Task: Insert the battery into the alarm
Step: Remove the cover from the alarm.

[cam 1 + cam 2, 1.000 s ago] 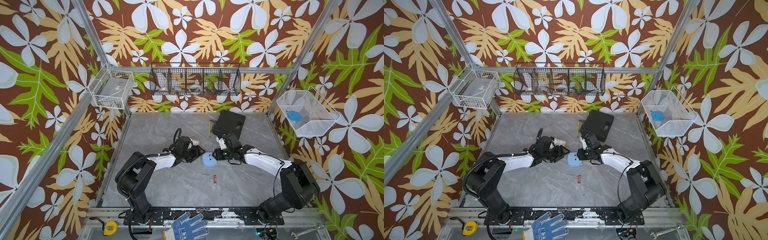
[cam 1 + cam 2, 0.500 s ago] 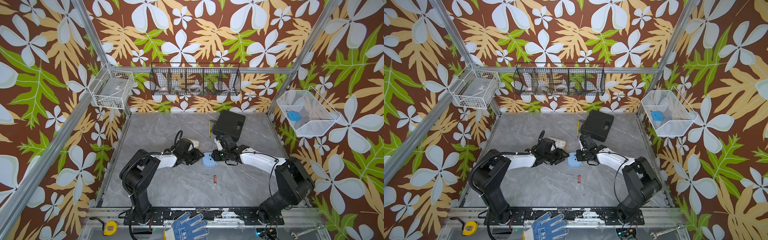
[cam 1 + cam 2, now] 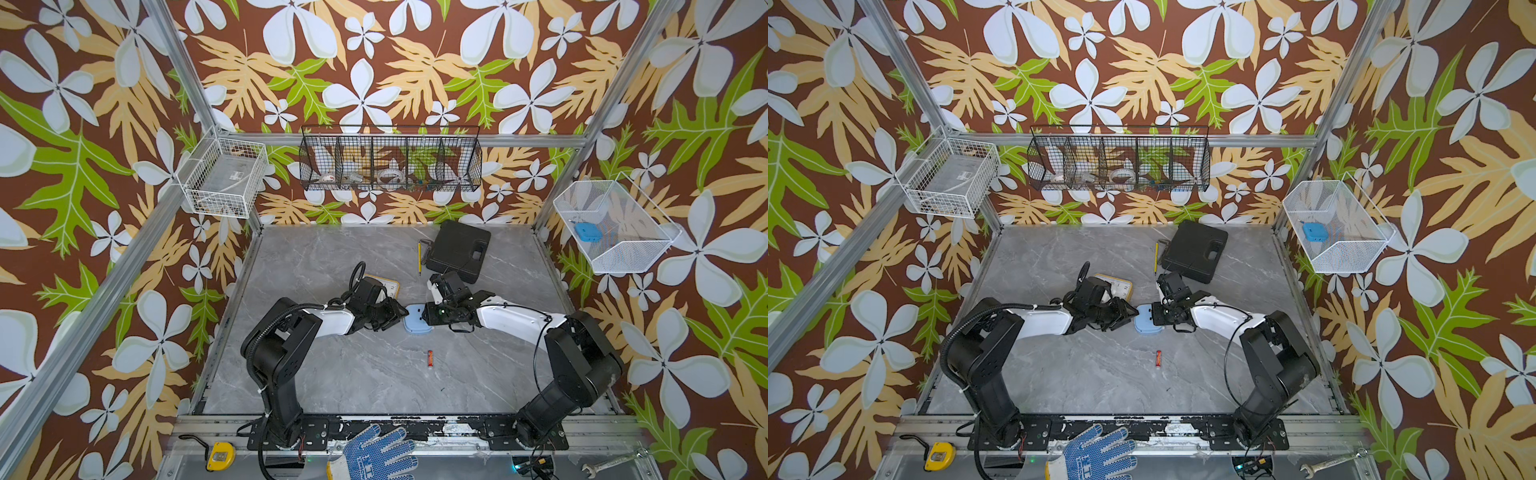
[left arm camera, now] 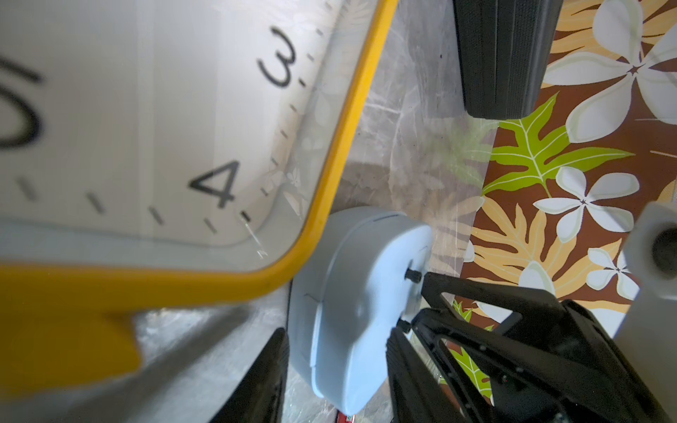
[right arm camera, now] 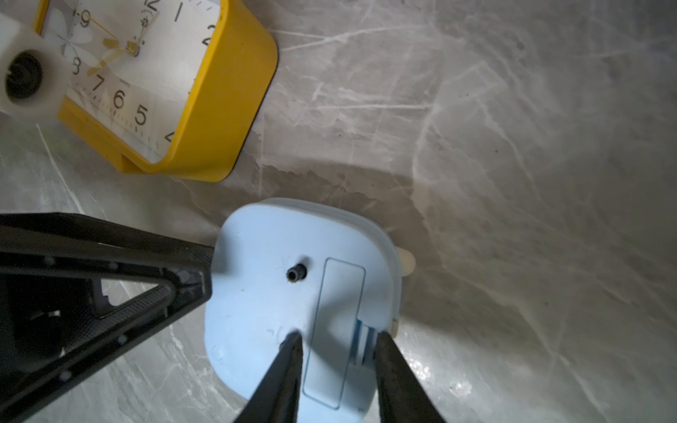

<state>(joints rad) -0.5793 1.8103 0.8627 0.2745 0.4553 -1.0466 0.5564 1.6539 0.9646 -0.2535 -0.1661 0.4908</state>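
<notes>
The alarm [image 3: 417, 323] is pale blue and lies face down mid-table, with its battery cover [image 5: 335, 329] up. The red battery [image 3: 430, 358] lies loose on the table just in front of it, also visible in a top view [image 3: 1158, 358]. My left gripper [image 4: 335, 331] has come in from the left. Its fingers [image 4: 263, 373] are closing on two opposite sides of the alarm [image 4: 351, 293]. My right gripper [image 5: 336, 335] reaches in from the right. Its open fingertips rest on the alarm's back [image 5: 256, 311], one on each side of the cover.
A yellow clock [image 3: 390, 286] lies face up just behind my left gripper [image 3: 400, 313]. A black case [image 3: 457, 251] and a pencil [image 3: 419, 257] sit at the back. Wire baskets hang on the walls. A blue glove [image 3: 374, 457] and a tape measure [image 3: 219, 456] lie on the front rail.
My left gripper's jaws have narrowed around the alarm's sides. The right gripper has closed slightly over the alarm's back. The alarm and the battery have stayed in place.
</notes>
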